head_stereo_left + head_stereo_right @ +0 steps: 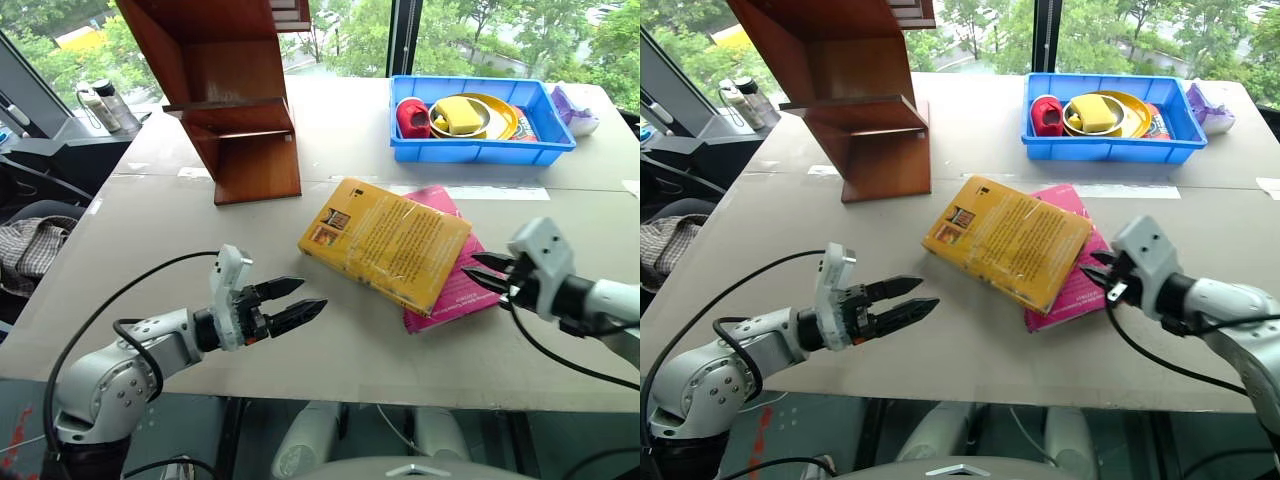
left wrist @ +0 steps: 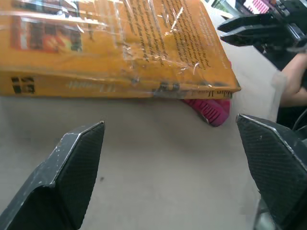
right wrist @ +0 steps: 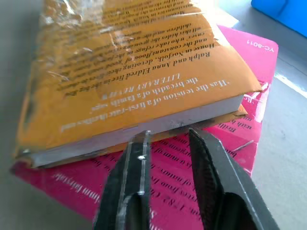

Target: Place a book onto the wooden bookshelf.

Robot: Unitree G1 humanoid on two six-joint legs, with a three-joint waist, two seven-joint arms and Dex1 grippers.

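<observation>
Book flat on the grey table, yellow-orange cover up, resting partly on top of a pink book and lying well in front of and to the right of the wooden bookshelf. Not yet lifted; grasp stage by the look of it, with the left arm closing in and the right drawing away.

Left gripper low over the table on the spine side, fingers spread wide and empty, a strip of bare table between them and the yellow spine. Right gripper at the page-edge side, fingers only narrowly apart, tips just short of the white page block, a little above the pink cover; holding nothing as far as can be judged.

Next move likely: the right gripper opens and withdraws to the right, while the left moves in to grasp the book's left end. Risk of dragging the pink book along, since the two overlap. Afterwards a lift and a carry up and to the left onto a shelf tier. Blue tray at the far side, clear of that path
</observation>
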